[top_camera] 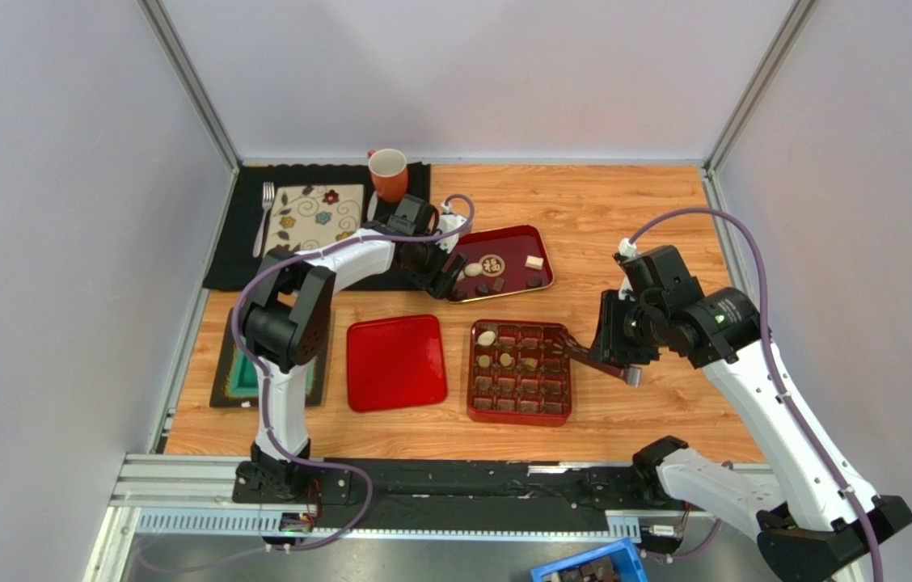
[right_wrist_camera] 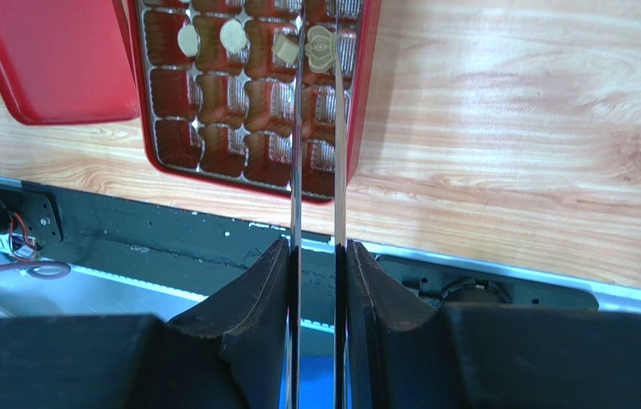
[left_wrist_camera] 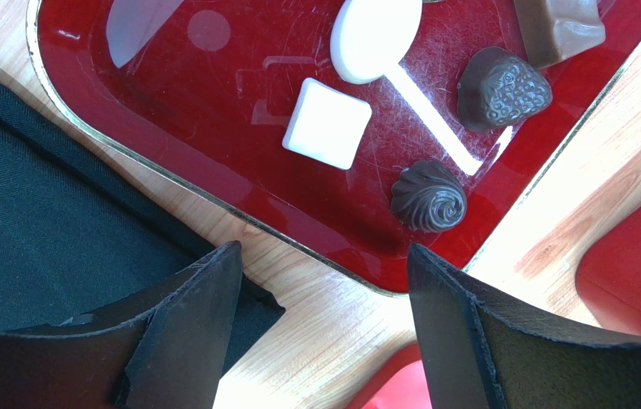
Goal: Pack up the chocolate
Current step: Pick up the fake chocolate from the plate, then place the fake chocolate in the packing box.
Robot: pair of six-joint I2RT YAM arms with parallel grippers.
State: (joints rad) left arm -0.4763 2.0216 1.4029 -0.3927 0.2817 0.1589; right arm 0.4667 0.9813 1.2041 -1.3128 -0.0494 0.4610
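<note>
Chocolate (right_wrist_camera: 320,49), cream and scalloped, sits in a box cell below thin steel tweezers (right_wrist_camera: 296,170) my right pincer (right_wrist_camera: 315,256) clamps; left pincer (left_wrist_camera: 324,281) gapes

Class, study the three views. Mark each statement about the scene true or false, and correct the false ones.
1. The left gripper is open and holds nothing. True.
2. The right gripper is closed on a fork. False: it grips metal tongs; the fork lies at the far left of the table.
3. The orange mug stands upright on the black mat. True.
4. The dark red tray is empty. False: it holds several pieces, among them a white square chocolate and a dark swirl chocolate.
5. In the top view, the plain red lid lies left of the gridded box. True.
</note>
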